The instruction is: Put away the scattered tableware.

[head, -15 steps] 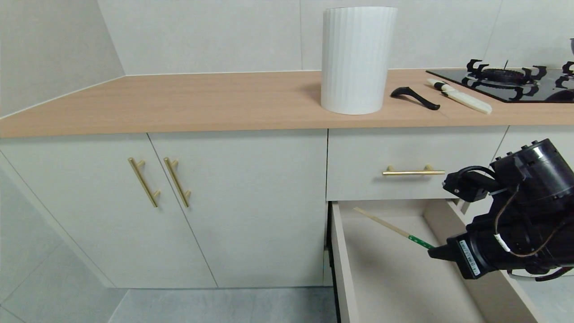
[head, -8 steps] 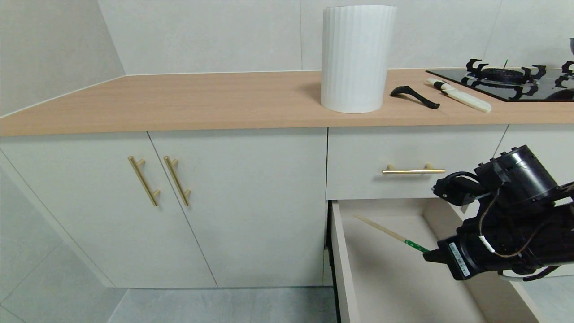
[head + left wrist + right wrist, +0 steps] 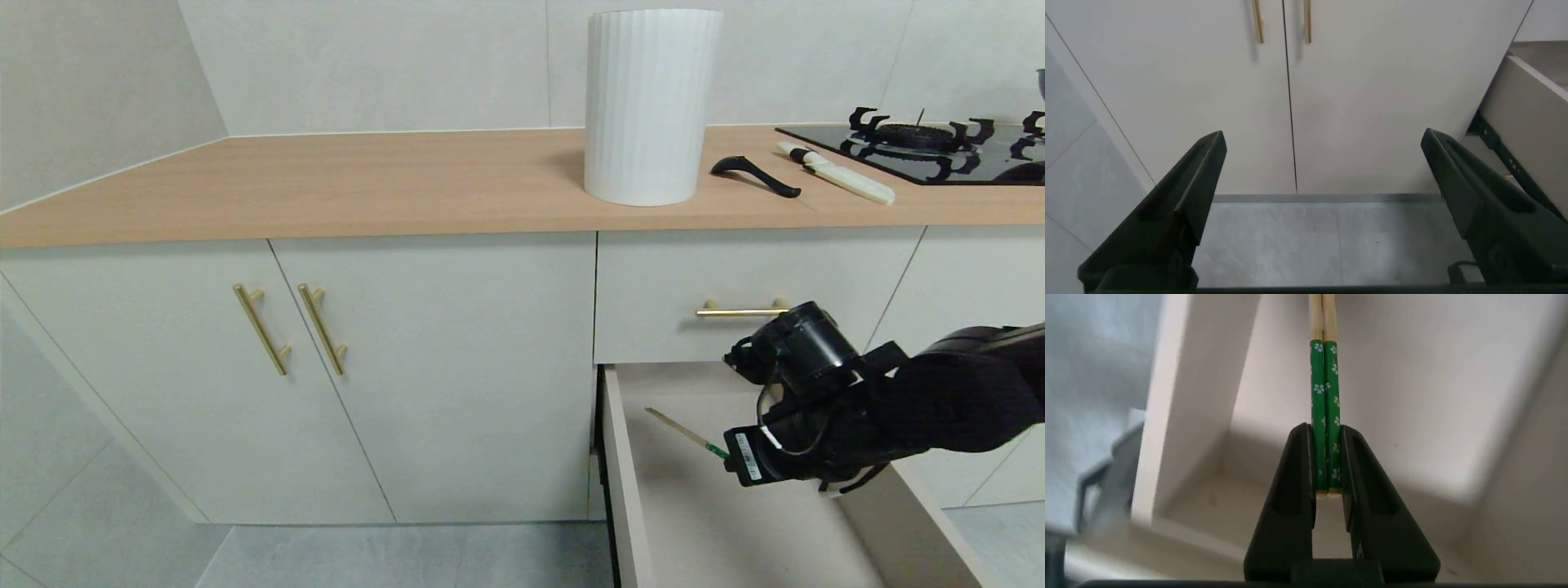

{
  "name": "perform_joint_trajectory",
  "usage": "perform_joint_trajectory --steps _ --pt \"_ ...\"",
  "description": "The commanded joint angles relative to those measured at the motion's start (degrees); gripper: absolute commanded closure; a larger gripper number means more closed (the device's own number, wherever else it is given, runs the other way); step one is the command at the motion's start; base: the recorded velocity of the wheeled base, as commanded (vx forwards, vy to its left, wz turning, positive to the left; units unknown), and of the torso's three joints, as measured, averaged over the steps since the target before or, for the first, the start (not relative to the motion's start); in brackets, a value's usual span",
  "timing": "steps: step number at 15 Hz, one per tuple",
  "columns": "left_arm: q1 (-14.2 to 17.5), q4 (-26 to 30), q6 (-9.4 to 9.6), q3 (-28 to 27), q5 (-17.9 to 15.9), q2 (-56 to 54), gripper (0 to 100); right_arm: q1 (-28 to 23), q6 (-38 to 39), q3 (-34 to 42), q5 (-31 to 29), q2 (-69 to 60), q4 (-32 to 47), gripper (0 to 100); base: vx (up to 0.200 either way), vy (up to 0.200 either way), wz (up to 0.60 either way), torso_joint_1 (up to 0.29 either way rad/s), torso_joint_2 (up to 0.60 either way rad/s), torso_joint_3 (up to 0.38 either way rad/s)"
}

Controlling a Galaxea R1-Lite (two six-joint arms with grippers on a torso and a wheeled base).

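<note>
My right gripper (image 3: 729,457) hangs over the open lower drawer (image 3: 878,506), shut on a pair of wooden chopsticks (image 3: 684,433) with green patterned ends. In the right wrist view the chopsticks (image 3: 1323,400) run straight out from between the black fingers (image 3: 1294,469) of that gripper (image 3: 1324,461), above the drawer's pale floor (image 3: 1437,392). On the wooden counter lie a black-handled utensil (image 3: 755,176) and a cream knife (image 3: 837,174). My left gripper (image 3: 1323,180) stands open, low in front of the double cabinet doors (image 3: 1290,90), with nothing between its fingers.
A tall white ribbed container (image 3: 651,106) stands on the counter (image 3: 326,184). A black gas hob (image 3: 931,151) sits at the far right. A shut drawer with a gold handle (image 3: 739,311) is just above the open one. Grey tiled floor (image 3: 1315,241) lies below.
My right arm has moved left and lower into the open drawer, carrying the chopsticks with it. The chopsticks now point lower over the drawer floor.
</note>
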Motion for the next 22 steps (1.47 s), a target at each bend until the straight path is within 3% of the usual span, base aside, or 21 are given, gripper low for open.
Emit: perform_joint_trajectory --steps 1,5,22 --pt "0.0 0.08 -0.01 0.0 0.02 0.02 0 -0.57 2.32 -2.19 -0.82 9.24 -2.62 100 0.0 0.0 0.0 0.0 0.0 0.0" --pt "0.0 -0.01 -0.01 0.0 0.02 0.02 0 -1.44 3.2 -2.28 -3.37 15.3 -7.81 100 0.0 0.0 0.0 0.0 0.0 0.0" --pt "0.0 -0.01 -0.01 0.0 0.02 0.02 0 -0.48 3.46 -2.54 -4.34 25.32 -11.94 100 0.0 0.0 0.0 0.0 0.0 0.0"
